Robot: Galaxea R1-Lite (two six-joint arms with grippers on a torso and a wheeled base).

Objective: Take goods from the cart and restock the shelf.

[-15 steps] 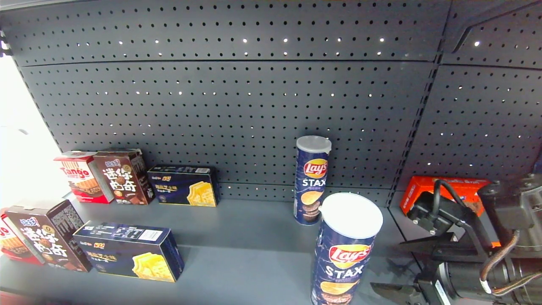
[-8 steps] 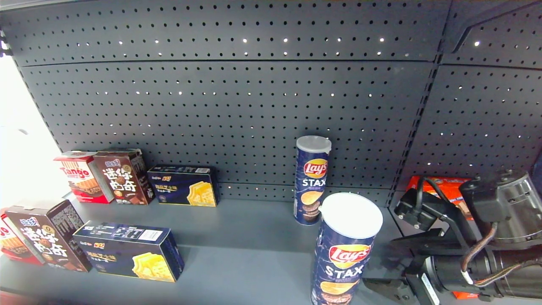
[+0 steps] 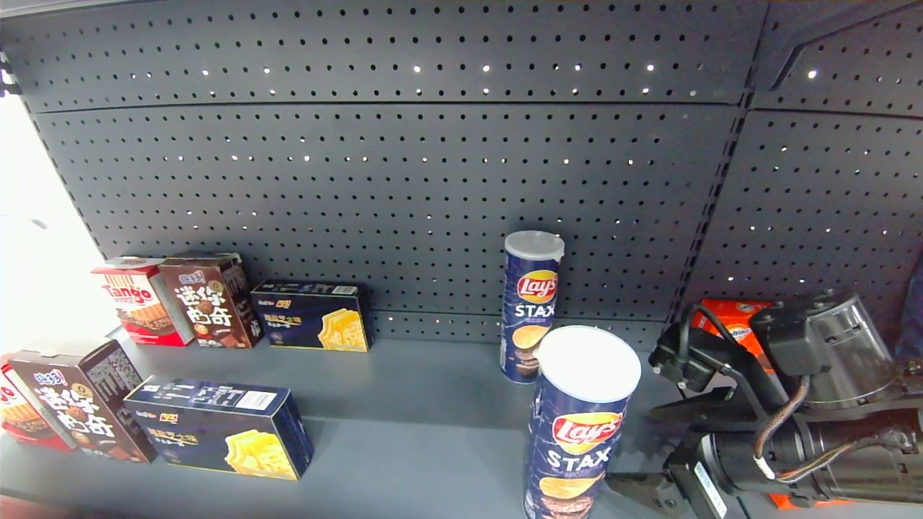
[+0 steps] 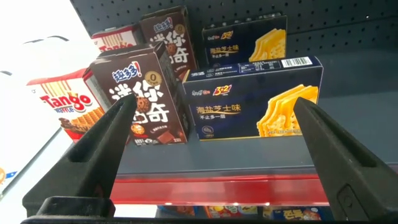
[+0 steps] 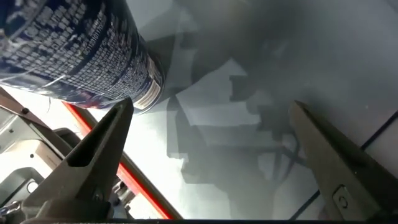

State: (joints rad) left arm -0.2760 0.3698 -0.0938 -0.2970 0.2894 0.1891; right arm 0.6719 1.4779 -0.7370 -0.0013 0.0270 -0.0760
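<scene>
chips can [image 3: 580, 425] at shelf [image 3: 433, 432] front, right gripper [image 3: 638, 448] spread beside it

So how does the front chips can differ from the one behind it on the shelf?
The front can stands near the front edge of the shelf; the back can stands against the pegboard. The open right gripper is beside the front can, away from the back can. The front can's lid looks white, the back can's greyer. Both are upright, with the same dark blue design.

Front chips can [image 3: 581, 425]: navy tube, white lid, standing near the shelf [image 3: 418, 432] front edge. Second identical can [image 3: 532, 306] stands just behind it, at the back.
</scene>
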